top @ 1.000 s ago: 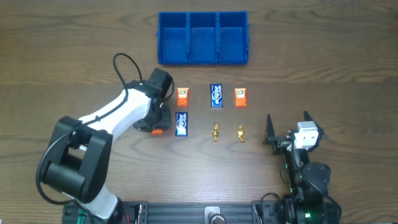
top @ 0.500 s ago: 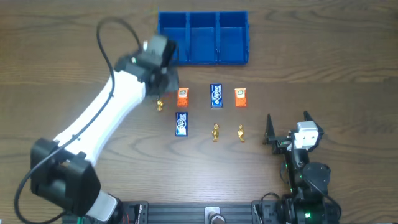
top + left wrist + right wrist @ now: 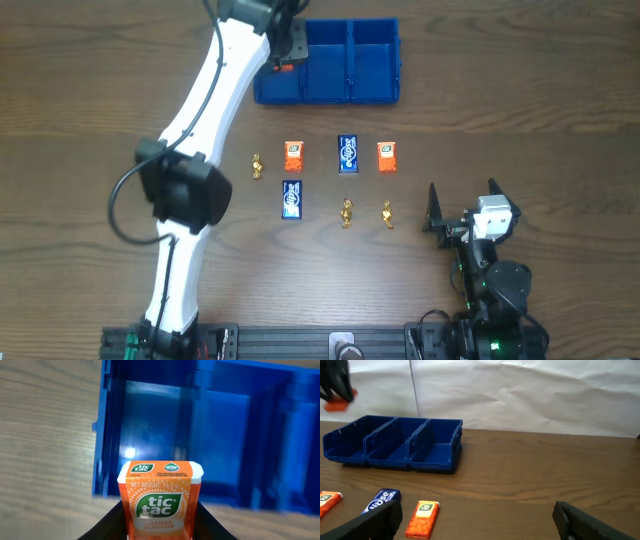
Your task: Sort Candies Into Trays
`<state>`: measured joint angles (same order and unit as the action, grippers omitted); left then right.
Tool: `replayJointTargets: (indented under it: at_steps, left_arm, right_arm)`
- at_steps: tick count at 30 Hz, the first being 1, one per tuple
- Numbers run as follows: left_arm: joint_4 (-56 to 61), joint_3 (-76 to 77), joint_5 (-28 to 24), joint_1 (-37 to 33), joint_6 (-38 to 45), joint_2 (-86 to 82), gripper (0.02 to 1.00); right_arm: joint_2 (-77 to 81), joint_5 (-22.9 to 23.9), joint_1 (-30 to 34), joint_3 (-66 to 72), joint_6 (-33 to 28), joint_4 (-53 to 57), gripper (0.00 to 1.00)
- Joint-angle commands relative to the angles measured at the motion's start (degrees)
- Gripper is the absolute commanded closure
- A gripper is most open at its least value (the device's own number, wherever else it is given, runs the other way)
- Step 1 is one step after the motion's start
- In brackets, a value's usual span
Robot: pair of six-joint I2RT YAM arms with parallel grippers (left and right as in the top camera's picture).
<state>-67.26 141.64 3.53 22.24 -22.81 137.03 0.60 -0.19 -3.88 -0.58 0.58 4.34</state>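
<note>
Pinching an orange candy box [image 3: 161, 497] between its two dark fingers [image 3: 102, 527], the left gripper [image 3: 284, 60] holds it upright and lifted at the top of the overhead frame. In the left wrist view the box hangs in front of the end compartment of the blue tray [image 3: 100, 435], low in the centre of the frame. Its base and the fingertips are cut off by the lower edge, so how far the grip reaches cannot be made out. The left arm [image 3: 185, 185] stretches long from the lower left of the overhead frame, bends at an elbow left of centre, and runs up to the top edge, which crops its wrist. The gripper covers part of the tray's leftmost compartment there. The right gripper [image 3: 462, 205] sits low at the lower right above its base, its fingers spread wide apart and holding nothing. On the table [image 3: 540, 110], in mid-frame below the tray, lie two more orange boxes [image 3: 293, 155] [image 3: 387, 156], two blue packs [image 3: 347, 153] [image 3: 291, 199] and three gold-wrapped candies [image 3: 256, 165] [image 3: 346, 212] [image 3: 386, 212], all apart from one another.
</note>
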Motion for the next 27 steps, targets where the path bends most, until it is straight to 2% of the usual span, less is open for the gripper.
replayJointTargets:
  at_steps: [1,7,16,17,20,21,22,27]
  left_arm:
    - [-0.6,6.4,-0.8,-2.4,2.8,4.1,0.695]
    - [-0.2,6.4,-1.6,-2.7,6.1,4.7,0.687]
    - [-0.2,6.4,-1.5,-2.7,6.6,4.9,0.665]
    - [-0.2,6.4,-1.5,-2.7,6.6,4.9,0.636]
    - [-0.2,6.4,-1.5,-2.7,6.8,4.9,0.404]
    - [-0.2,6.4,-1.5,-2.7,6.8,4.9,0.290]
    - [-0.1,6.4,-1.5,-2.7,6.8,4.8,0.235]
    - [1.3,3.3,-1.5,-1.4,6.5,0.7,0.194]
  right_arm:
    - [-0.4,0.5,0.1,0.2,-0.7,0.3,0.003]
    - [-0.4,0.5,0.1,0.1,-0.7,0.3,0.003]
    - [-0.4,0.5,0.1,0.2,-0.7,0.3,0.003]
    - [-0.4,0.5,0.1,0.1,-0.7,0.3,0.003]
    - [-0.4,0.5,0.1,0.1,-0.7,0.3,0.005]
    - [-0.4,0.5,0.1,0.2,-0.7,0.3,0.003]
    - [-0.4,0.5,0.1,0.2,-0.7,0.3,0.003]
    - [-0.4,0.5,0.1,0.1,-0.7,0.3,0.003]
